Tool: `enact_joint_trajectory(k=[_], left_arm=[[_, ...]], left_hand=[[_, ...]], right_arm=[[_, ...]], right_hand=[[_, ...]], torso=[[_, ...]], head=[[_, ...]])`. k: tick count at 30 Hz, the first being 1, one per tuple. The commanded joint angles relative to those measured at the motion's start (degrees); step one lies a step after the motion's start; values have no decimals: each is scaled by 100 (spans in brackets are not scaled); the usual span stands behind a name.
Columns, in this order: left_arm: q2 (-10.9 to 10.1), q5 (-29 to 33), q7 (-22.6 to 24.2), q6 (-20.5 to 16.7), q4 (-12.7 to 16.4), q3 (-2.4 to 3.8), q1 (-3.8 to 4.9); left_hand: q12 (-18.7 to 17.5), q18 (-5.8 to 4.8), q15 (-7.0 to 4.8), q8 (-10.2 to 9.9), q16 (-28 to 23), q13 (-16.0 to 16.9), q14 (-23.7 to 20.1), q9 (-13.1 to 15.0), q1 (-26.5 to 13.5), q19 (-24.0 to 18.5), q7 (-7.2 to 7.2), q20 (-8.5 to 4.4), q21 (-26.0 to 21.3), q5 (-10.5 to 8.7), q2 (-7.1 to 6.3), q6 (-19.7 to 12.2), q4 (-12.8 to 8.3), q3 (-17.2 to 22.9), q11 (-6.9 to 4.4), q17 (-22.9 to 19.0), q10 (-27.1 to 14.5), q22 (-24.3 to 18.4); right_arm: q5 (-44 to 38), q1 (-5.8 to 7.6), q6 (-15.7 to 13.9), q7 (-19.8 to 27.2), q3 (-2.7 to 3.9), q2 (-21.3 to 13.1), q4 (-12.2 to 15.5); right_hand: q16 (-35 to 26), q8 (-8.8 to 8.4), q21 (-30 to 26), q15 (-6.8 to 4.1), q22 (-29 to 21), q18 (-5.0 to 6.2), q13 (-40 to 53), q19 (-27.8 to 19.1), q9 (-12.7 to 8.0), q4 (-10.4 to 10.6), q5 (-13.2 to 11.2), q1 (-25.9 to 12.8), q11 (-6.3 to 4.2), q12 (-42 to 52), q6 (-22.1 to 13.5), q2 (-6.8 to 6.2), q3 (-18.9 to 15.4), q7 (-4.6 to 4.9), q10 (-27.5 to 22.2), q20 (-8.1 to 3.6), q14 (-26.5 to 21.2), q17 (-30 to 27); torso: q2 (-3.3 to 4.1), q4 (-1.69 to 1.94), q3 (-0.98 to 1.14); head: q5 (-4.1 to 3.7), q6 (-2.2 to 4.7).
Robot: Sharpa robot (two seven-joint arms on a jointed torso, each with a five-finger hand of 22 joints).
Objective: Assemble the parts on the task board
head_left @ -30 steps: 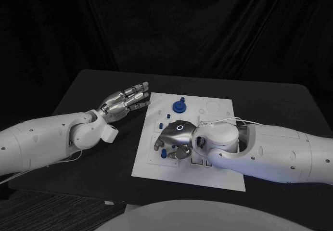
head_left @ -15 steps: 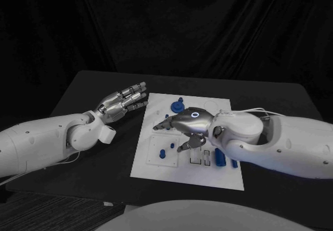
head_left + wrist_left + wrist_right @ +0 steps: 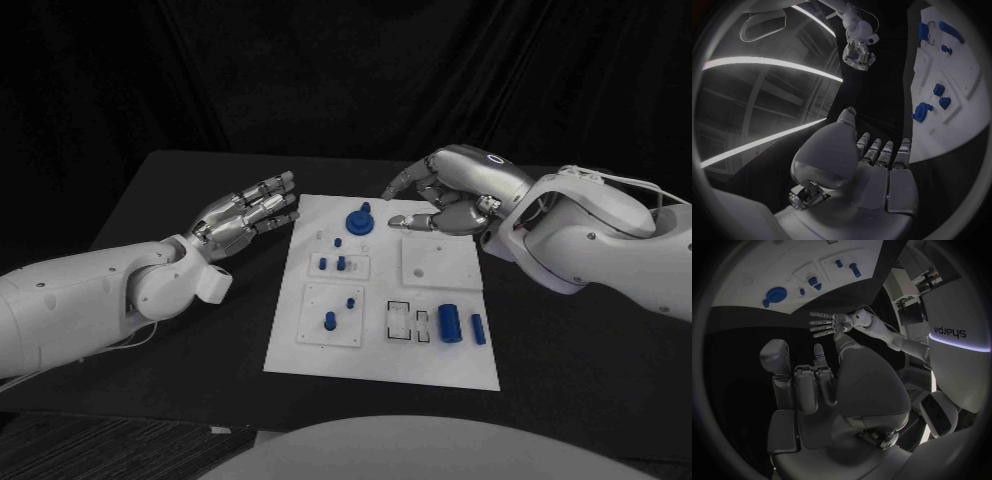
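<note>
The white task board (image 3: pixel 433 368) lies in the middle of the black table. A round blue knob (image 3: pixel 361 220) stands near its far edge, with small blue pieces (image 3: pixel 335 264) in the pale plates below it. A blue cylinder (image 3: pixel 450 322) and a slimmer blue piece (image 3: pixel 477 328) lie near the board's right side. My right hand (image 3: pixel 447 195) hovers over the board's far right corner, fingers loosely curled and apart, holding nothing. Beside the board's far left corner, my left hand (image 3: pixel 248 212) is stretched flat and empty. The board (image 3: pixel 942 100) and knob (image 3: pixel 922 111) also show in the left wrist view.
Bare black table (image 3: pixel 188 180) surrounds the board on all sides, with dark curtain behind. The right wrist view shows the board (image 3: pixel 786 275), the knob (image 3: pixel 775 294) and my left hand (image 3: pixel 826 322) beyond my right hand (image 3: pixel 817 390).
My right hand has lifted off the board's near-left plates and swung to the far right corner, uncovering the blue pieces there. The left hand has barely moved.
</note>
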Motion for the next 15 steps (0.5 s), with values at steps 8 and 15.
enact_joint_trajectory(k=[8, 15], left_arm=[[-36, 34, 237, -47, 101, 6, -6], [-28, 34, 256, -33, 108, 6, -6]], left_hand=[[37, 52, -9, 38, 26, 9, -2, 4, 30, -38, 21, -37, -9, 53, 40, 21, -49, 4, 46, 2, 20, -33], [40, 53, -8, 39, 28, 9, -1, 5, 17, -32, 30, -37, -6, 59, 58, 29, -38, 5, 52, 3, 20, -21]], right_arm=[[-445, -219, 1332, -2081, -3, -200, -38], [-749, -291, 2212, -2769, -3, -210, -51]], right_hand=[[234, 25, 2054, -167, 1083, -292, 1725, 659, 86, 98, -484, -2869, -158, 218, 682, 333, -690, -168, 863, -128, 666, 1623], [234, 218, 2803, -350, 1267, -432, 1725, 965, 235, 79, -554, -3554, -267, 218, 1458, 652, -1188, -354, 863, -284, 666, 1623]], torso=[[16, -4, -2], [12, -2, -5]], head=[[-184, -1], [-175, -1]])
